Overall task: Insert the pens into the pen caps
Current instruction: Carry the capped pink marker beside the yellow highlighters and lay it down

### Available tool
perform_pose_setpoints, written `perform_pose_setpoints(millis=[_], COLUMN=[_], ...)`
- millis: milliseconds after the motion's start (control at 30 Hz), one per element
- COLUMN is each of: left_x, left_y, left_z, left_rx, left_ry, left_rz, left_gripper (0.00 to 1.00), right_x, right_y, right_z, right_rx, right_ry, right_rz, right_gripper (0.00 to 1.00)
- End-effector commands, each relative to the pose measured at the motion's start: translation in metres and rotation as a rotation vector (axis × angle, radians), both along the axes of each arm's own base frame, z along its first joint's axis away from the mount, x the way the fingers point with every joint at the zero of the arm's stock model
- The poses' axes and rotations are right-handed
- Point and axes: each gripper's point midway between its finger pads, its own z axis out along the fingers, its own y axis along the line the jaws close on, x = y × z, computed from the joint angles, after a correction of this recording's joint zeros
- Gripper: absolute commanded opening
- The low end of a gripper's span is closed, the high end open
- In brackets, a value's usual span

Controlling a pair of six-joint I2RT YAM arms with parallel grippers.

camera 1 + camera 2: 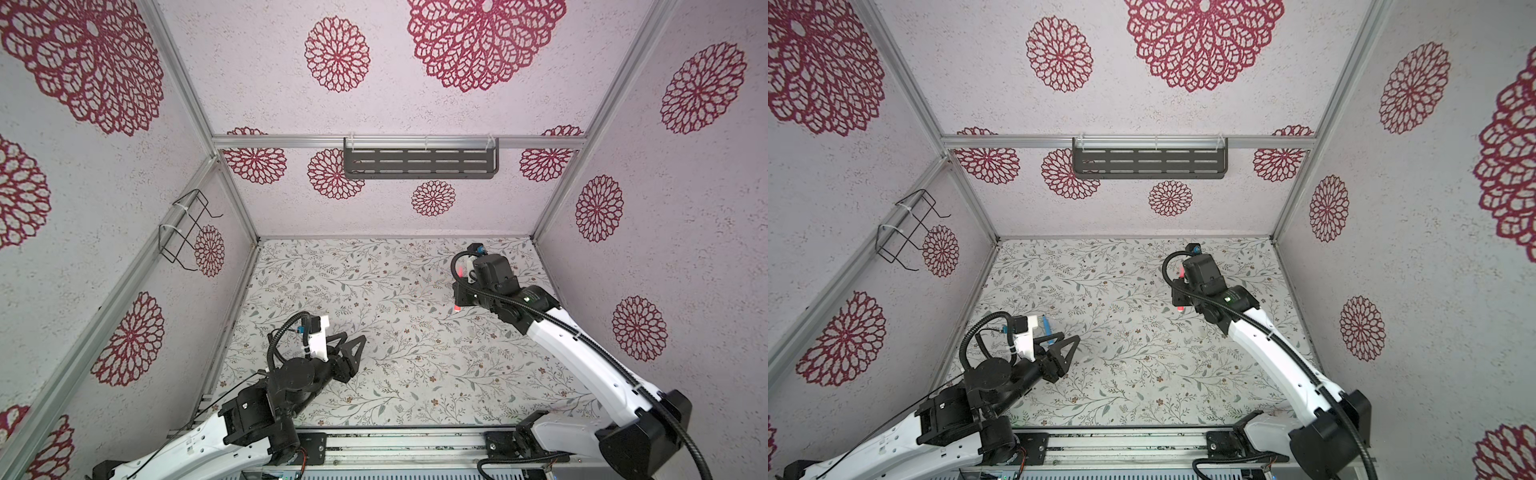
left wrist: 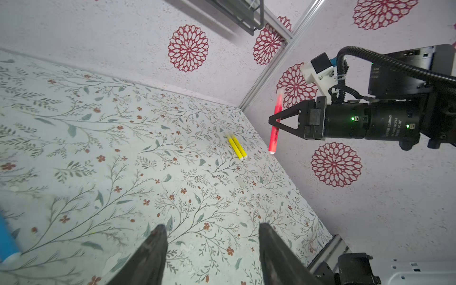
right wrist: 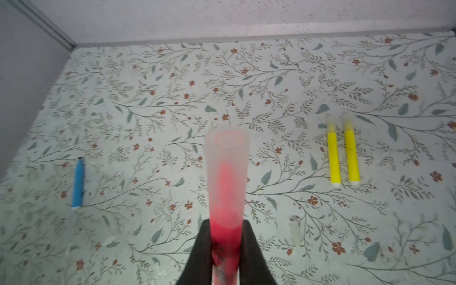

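1. Currently the right gripper [image 2: 274,121] is clamped on the pink-red pen [image 2: 273,140] at mid-barrel. It holds the pen off the table near the 2 o'clock corner in both top views, and a clear cap [image 3: 227,158] sits over the tip.
2. The left gripper [image 2: 212,256] stands partly open with nothing between its fingers, low over the table's 8 o'clock area. The blue pen [image 1: 1047,328] lies uncapped just beside it, at about its 11 o'clock in a top view.
3. The two yellow pens [image 3: 334,155] lie side by side on the table near the right gripper, both capped. A loose clear cap [image 3: 294,230] lies near them.
4. By their look, the pens are light, stiff, smooth plastic and may roll or twist in the jaws. Mid-barrel is the place to grip, leaving the tip free. The loose clear cap is small, slippery and hard to see, so it is best pinched across its closed end.
5. The table [image 1: 415,374] is flat, and its leafy floral covering camouflages the cap. Pale walls [image 1: 457,208] with red rosettes enclose it. A dark shelf [image 1: 419,163] hangs at 12 o'clock and a wire rack [image 1: 187,226] at 10 o'clock.
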Motion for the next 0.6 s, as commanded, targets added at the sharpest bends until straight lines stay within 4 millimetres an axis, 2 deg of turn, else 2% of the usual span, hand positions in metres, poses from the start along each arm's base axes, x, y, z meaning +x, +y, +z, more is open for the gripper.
perform_pose_setpoints(millis=[0,133,300,567], left_x=[0.001,-0.002,-0.004,-0.007], left_y=[0.022,0.032,0.034,0.033], left_z=[-0.025,-0.037,-0.037,-0.034], left_rx=[0.044,0.048,0.025,0.031], left_ry=[0.078,0.122,0.126,0.124], left_rz=[0.100,0.130,0.125,0.106], left_gripper=[0.62,0.62,0.61,0.61], right_x=[0.016,0.042,0.072,0.096], right_y=[-0.030,-0.044,-0.061,-0.072], right_z=[-0.019,-0.044,-0.071,-0.126], right_rx=[-0.142,-0.246,-0.399,-0.566], right_ry=[0.072,0.159,0.252,0.389], right_rz=[-0.063,-0.095,-0.132,-0.125], right_gripper=[0.00,0.00,0.01,0.02])
